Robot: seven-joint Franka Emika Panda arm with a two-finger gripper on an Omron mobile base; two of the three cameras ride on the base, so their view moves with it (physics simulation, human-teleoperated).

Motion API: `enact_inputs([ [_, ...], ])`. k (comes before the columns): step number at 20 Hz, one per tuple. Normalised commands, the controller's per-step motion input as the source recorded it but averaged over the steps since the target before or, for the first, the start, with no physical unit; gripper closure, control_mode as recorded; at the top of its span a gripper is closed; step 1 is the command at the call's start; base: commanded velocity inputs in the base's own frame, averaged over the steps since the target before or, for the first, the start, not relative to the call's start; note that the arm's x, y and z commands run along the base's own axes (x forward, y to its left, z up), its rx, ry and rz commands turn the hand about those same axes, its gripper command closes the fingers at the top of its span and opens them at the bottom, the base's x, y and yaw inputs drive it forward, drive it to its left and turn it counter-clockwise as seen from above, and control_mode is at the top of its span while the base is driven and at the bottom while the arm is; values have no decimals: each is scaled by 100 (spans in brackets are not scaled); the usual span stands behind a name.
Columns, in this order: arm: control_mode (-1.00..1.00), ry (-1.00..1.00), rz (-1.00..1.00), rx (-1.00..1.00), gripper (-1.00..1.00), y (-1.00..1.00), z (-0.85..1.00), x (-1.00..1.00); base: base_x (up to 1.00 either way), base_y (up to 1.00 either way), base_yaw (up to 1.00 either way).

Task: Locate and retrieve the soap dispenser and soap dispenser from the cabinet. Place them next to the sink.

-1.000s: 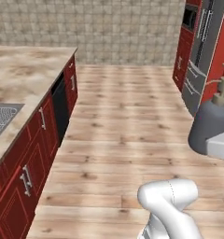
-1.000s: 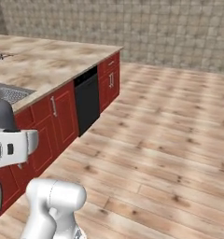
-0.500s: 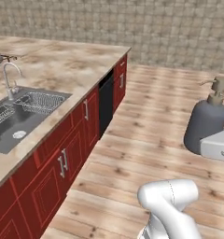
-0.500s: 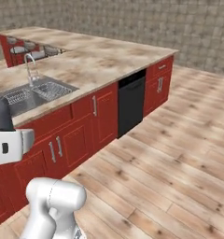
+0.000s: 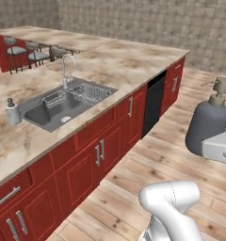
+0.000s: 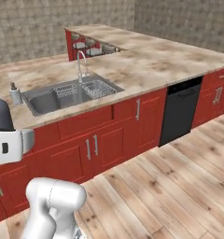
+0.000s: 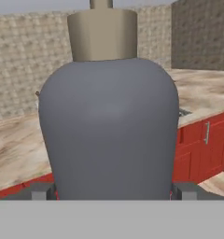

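Observation:
My gripper point(image 7: 111, 190) is shut on the dark grey soap dispenser point(image 7: 109, 121), a round-shouldered bottle with a tan pump. I hold it upright in the air, over the wooden floor and away from the counter. The same bottle point(image 5: 206, 123) stands against the white hand at the right edge of the left base view, and at the left edge point(image 6: 0, 114) of the right base view. A second soap dispenser point(image 5: 12, 111), pale with a dark pump, stands on the counter beside the sink point(image 5: 43, 114), on the side away from the wire rack point(image 5: 89, 92). The cabinet is out of view.
A tall curved tap point(image 6: 80, 63) rises behind the sink point(image 6: 41, 101). Red base units with a black dishwasher point(image 6: 180, 109) run under the marble counter point(image 5: 129, 61). Bar stools point(image 5: 28, 51) stand at the far end. Wooden floor point(image 6: 170, 186) lies between me and the counter.
The whole picture has swung round as the base moved: the sink, tap and counter have come fully into view and nearer. The dark grey soap dispenser stays held in my gripper.

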Motion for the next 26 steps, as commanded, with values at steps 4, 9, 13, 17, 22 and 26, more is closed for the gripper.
enact_inputs([
  [4,100,0,0,0,100,0,0,0,3,6,50],
  [9,100,0,0,0,100,0,0,0,12,2,50],
  [13,100,0,0,0,100,0,0,0,12,2,50],
  [17,100,0,0,0,100,0,0,0,18,1,50],
  [22,100,0,0,0,100,0,0,0,55,-5,38],
  [26,100,0,0,0,100,0,0,0,73,-18,24],
])
